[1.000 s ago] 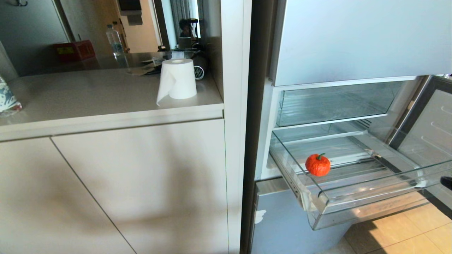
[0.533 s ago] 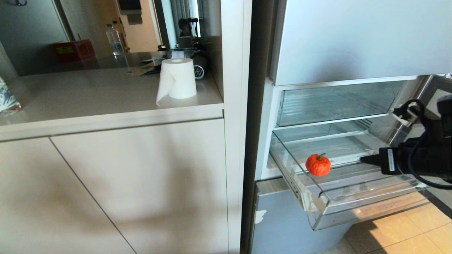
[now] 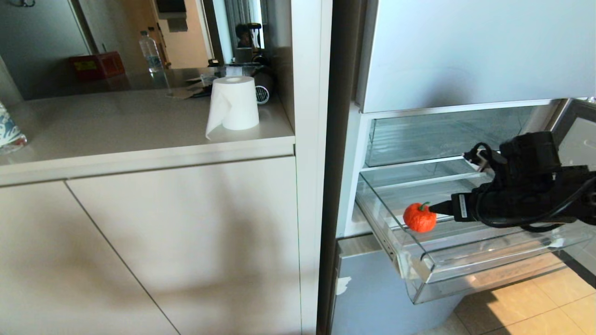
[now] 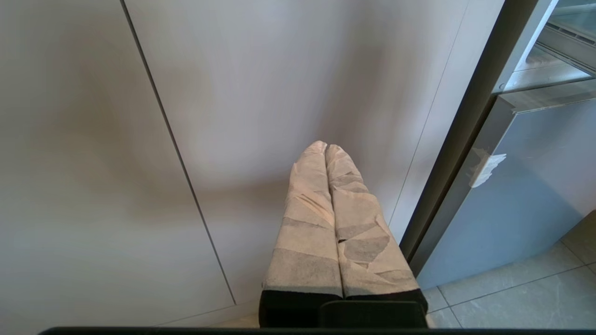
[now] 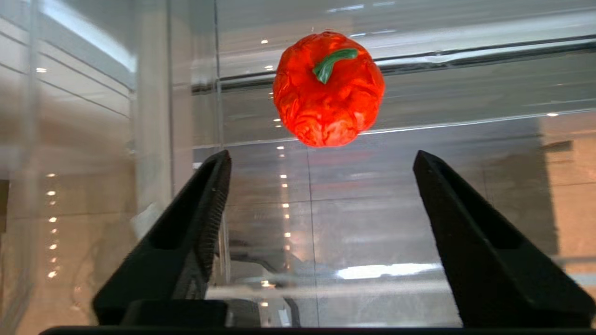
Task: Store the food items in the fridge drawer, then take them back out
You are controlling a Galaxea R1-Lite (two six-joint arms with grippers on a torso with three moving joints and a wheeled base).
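Drawer of clear plastic (image 3: 465, 274), wide and shallow with a ribbed floor and stepped front lip, stands pulled out of the pale blue-grey glossy fridge (image 3: 465, 51). It holds one item: a small round orange-red toy fruit with a green stem (image 3: 419, 217), near its left wall. Above it a second clear drawer with a taller plain front (image 3: 442, 135) sits pushed in, nothing visible inside. The right gripper (image 5: 321, 158) reaches into the open drawer, black fingers spread wide, tips just short of the fruit, not touching it. The left gripper (image 4: 326, 149), tape-wrapped fingers pressed together and holding nothing, hangs before the pale cabinet door (image 4: 116, 139).
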